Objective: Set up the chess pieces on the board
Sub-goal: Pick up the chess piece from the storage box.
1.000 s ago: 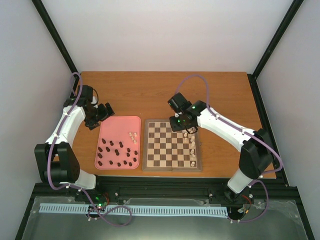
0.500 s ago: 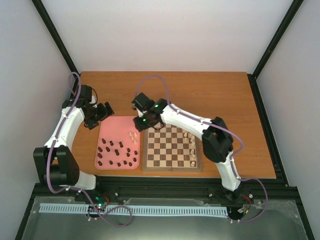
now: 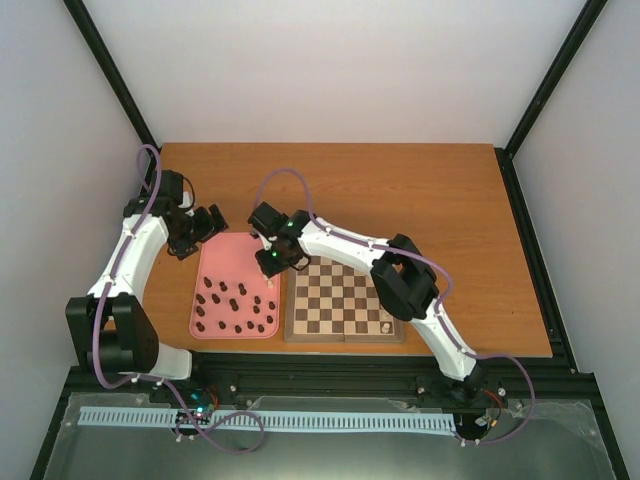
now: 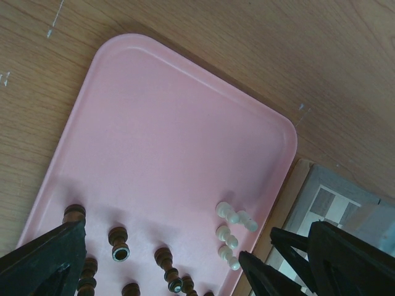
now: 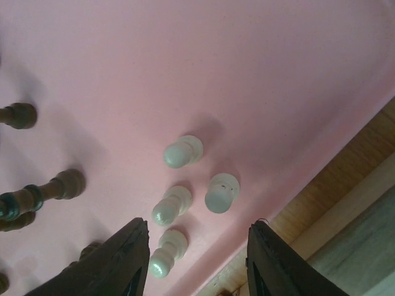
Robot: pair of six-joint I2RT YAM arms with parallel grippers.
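My right hand [image 5: 197, 265] hangs with fingers apart, holding nothing, directly over four small, round-headed cream-white chess pieces [image 5: 182, 152] on the pink tray [image 5: 185, 61]. The chequered board [image 3: 345, 300] lies just to its right. My left hand [image 3: 205, 226] gapes wide. From above, my arm hides some of those pieces.

The right gripper [image 5: 197, 256] has swung from board [image 3: 340, 302] to pink tray [image 3: 226, 258].
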